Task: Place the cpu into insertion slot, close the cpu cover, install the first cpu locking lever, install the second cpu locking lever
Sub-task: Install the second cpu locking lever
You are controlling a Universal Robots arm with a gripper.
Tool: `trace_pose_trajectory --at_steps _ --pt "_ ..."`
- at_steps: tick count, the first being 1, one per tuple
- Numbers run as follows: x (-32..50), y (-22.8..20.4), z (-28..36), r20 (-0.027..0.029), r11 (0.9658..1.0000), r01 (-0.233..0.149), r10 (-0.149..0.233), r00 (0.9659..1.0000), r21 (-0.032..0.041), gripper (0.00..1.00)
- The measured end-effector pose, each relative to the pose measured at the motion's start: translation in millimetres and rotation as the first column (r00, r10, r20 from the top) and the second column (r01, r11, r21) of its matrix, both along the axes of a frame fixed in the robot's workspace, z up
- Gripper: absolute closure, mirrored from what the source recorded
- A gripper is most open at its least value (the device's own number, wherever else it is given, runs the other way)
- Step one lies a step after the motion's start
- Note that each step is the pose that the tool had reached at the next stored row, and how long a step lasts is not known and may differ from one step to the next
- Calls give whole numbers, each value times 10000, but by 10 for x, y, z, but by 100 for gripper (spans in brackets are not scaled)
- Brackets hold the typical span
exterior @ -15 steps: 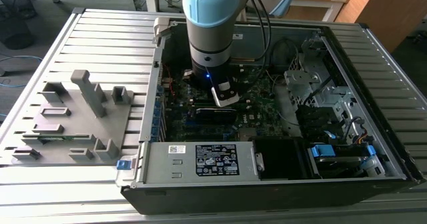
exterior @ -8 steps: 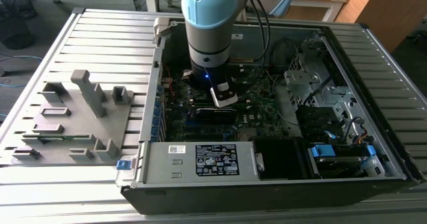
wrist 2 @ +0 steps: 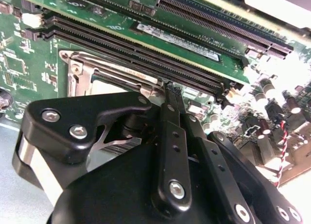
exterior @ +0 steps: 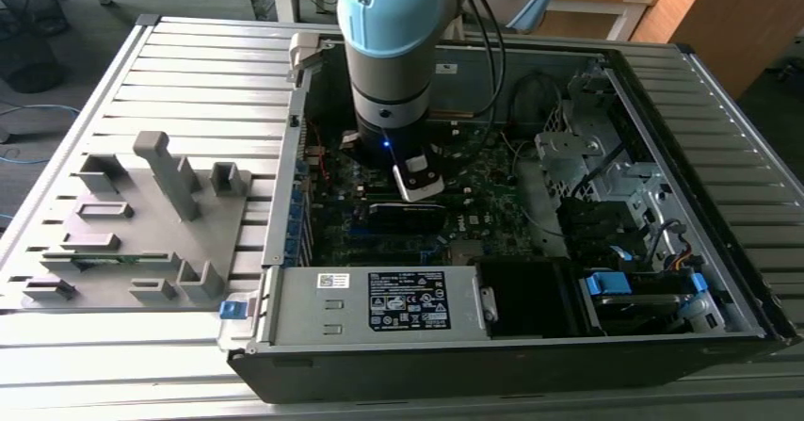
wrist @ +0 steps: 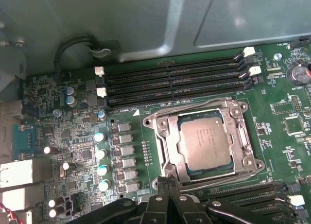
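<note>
- The pincer [wrist 2: 168, 90] has its two black fingers pressed together, with no gap between the tips, and nothing is held between them.
- In the first wrist view the pincer [wrist: 167, 184] tip stands at the edge of the slot [wrist: 165, 144], close to the thin lever wire that runs along that side; I cannot tell if it touches the wire.
- The arm [exterior: 390, 54] comes down almost straight into the open computer case [exterior: 503, 346], with its light blue and grey body above the green board [exterior: 503, 190].
- The cpu [wrist: 204, 140] lies flat in the slot; its top is dull silver-grey metal, a square with small notches.
- The cover [wrist: 241, 131] is a thin silver frame with a large square window, and it lies down around the cpu, so the cpu top shows through the window.
- Beside the slot, on the side far from the pincer, there are long black memory sockets [wrist: 172, 80] with white clips at the ends.
- Near the slot there are also small round capacitors [wrist: 100, 136] with shiny tops.
- In the exterior view the case stands on a bench [exterior: 188, 72] of grey slats, and at the exterior view's left of the case lies a grey plastic fixture [exterior: 138, 223] with upright blocks.
- A grey power supply box [exterior: 377, 303] with a label sits at the near wall of the case.
</note>
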State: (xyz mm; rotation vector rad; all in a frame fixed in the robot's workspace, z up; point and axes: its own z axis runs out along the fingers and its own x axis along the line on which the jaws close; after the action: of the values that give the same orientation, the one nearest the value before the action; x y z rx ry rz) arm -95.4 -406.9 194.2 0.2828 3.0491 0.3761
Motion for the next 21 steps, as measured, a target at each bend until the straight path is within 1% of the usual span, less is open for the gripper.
trace_pose_trajectory --at_steps 2,7,11,14,19,21 --pt "-7 0 -9 1 10000 0 0 10000 9 90" --pt "-44 -1 -37 -1 10000 0 0 10000 6 90" --pt "-50 0 -37 0 10000 -2 2 10000 8 90" --pt "-50 1 0 3 10000 0 0 10000 14 90" --pt "-51 0 119 0 10000 0 0 10000 7 90" --pt "-50 0 146 0 10000 -1 1 10000 2 90"
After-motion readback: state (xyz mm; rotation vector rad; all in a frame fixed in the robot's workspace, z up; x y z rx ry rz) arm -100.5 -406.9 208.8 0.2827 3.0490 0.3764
